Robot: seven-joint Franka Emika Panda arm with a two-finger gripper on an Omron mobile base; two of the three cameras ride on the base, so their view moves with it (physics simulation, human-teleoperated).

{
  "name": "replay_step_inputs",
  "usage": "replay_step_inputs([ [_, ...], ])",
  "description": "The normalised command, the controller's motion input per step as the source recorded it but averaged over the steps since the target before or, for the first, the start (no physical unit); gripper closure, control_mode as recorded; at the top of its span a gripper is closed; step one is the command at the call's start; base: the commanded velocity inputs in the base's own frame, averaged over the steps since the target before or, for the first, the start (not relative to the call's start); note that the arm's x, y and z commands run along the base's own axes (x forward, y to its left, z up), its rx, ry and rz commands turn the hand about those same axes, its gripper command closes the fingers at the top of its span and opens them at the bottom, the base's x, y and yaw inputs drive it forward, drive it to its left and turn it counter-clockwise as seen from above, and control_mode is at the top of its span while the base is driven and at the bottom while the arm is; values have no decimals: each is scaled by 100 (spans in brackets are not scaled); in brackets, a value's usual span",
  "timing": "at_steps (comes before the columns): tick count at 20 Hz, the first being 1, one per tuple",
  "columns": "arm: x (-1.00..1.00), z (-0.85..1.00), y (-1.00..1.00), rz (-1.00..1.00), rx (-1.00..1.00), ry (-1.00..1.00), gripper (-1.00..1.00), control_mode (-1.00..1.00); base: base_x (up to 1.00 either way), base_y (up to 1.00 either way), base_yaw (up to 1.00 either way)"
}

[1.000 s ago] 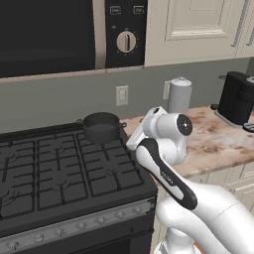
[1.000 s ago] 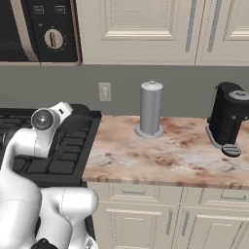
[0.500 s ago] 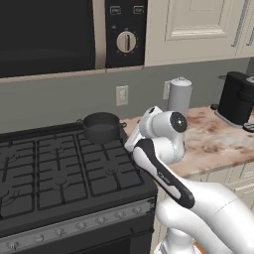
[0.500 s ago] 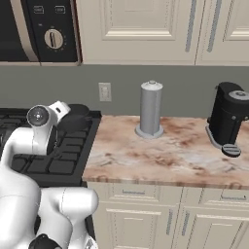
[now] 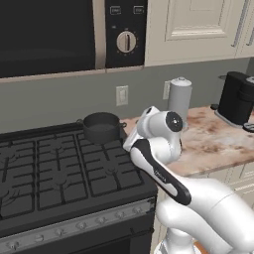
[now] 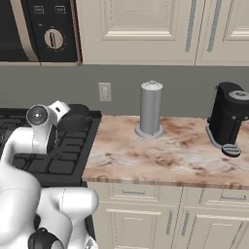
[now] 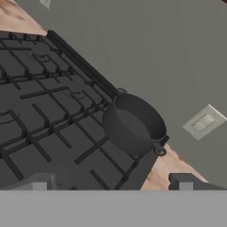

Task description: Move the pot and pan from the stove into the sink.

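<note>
The pot (image 5: 101,127) (image 6: 73,116) is small, round and dark grey, with two loop handles. It stands on the back right corner of the black stove (image 5: 54,173) (image 6: 68,165). In the hand view the pot (image 7: 133,124) lies ahead, a little right of centre, on the stove's grates (image 7: 44,111). My gripper (image 7: 111,184) is open, with nothing between its fingertips (image 7: 37,181), and hovers short of the pot, to its right over the stove's right edge. The pan and the sink are out of view.
A marbled counter (image 6: 160,151) runs right of the stove. On it stand a grey cylinder (image 5: 179,96) (image 6: 151,109) and a black coffee machine (image 5: 237,98) (image 6: 228,119). A microwave (image 5: 49,34) hangs above the stove. A wall outlet (image 7: 201,123) sits behind the pot.
My wrist has swung left toward the pot. The jaws have stayed open and the pot has not moved.
</note>
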Motion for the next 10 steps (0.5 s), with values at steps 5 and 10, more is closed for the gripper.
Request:
replay_step_inputs([
  [5, 26, -8, 8, -2, -6, 0, -100, -100, 0, 0, 0],
  [10, 3, 0, 3, 0, -1, 0, -100, -100, 0, 0, 0],
])
